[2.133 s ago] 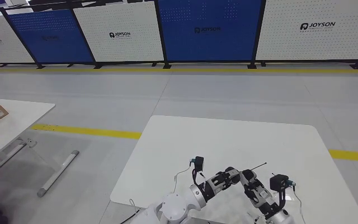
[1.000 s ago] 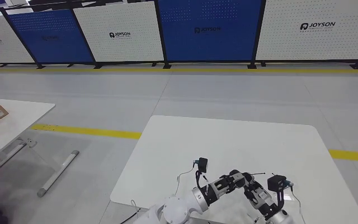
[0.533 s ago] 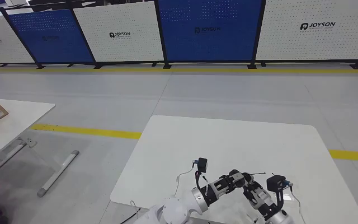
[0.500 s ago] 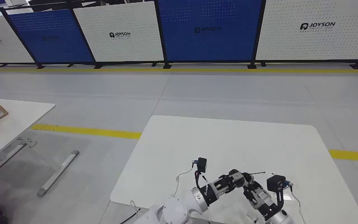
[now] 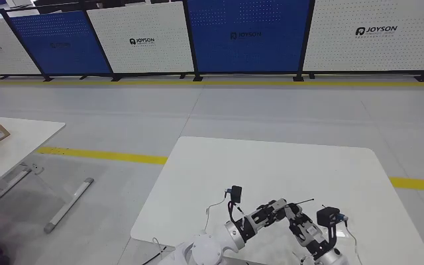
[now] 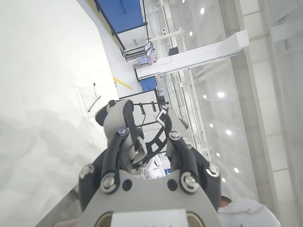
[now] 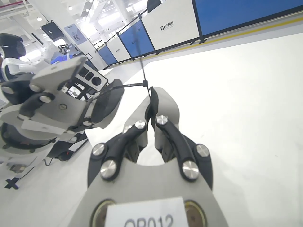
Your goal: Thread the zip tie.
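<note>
The zip tie is held up in the air over the white counter, low in the top view and a little right of the middle. The right gripper is pressed shut on the zip tie, just beside a small dark knob on it. From that knob one thin piece is seen running to the dark pad of the left gripper, whose fingers are spread apart. Another long piece is seen sticking out from the knob, with a dark blob at its far end. Which of the two dark spots is the lock cannot be told. No closed ring is seen, so the job is judged to be only partly done. The zip tie is lifted and brought to the left gripper, but it is not yet pulled through and made tight.

Both grippers are found near the counter's lower edge in the top view. Plenty of counter is left for moving toward the upper part of the frame and to both sides. A second counter at the left edge is well apart. The blue and white panels along the top are far off.
</note>
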Robot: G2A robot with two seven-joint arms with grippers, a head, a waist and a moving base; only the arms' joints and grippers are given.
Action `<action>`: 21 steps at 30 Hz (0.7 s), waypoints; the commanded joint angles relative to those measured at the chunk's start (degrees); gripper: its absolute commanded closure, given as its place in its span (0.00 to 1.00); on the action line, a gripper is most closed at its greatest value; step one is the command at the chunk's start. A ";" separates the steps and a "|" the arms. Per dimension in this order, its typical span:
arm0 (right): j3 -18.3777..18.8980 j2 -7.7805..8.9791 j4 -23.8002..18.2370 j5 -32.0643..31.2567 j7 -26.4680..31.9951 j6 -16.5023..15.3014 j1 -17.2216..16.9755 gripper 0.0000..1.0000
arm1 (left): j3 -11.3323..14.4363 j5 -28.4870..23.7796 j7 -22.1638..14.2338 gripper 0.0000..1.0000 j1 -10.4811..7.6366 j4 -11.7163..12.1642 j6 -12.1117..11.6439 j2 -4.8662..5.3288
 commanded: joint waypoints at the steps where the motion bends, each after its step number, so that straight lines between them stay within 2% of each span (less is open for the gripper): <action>1: -0.02 -0.04 0.07 -0.23 -0.13 0.09 0.00 1.00 | 0.08 0.15 0.07 0.66 -0.03 0.09 0.04 -0.03; 6: 0.03 -0.09 0.04 -0.84 -0.43 -0.07 -0.25 1.00 | 0.32 0.46 0.19 0.77 -0.14 0.24 0.09 -0.10; 13: -0.14 -0.23 0.03 -1.31 -0.58 0.08 -0.32 1.00 | 0.65 0.90 -0.08 1.00 -0.31 0.20 0.24 -0.16; 21: -0.15 -0.40 0.08 -1.15 -0.54 0.39 -0.27 1.00 | 0.49 0.78 -0.36 1.00 -0.18 0.27 0.18 -0.13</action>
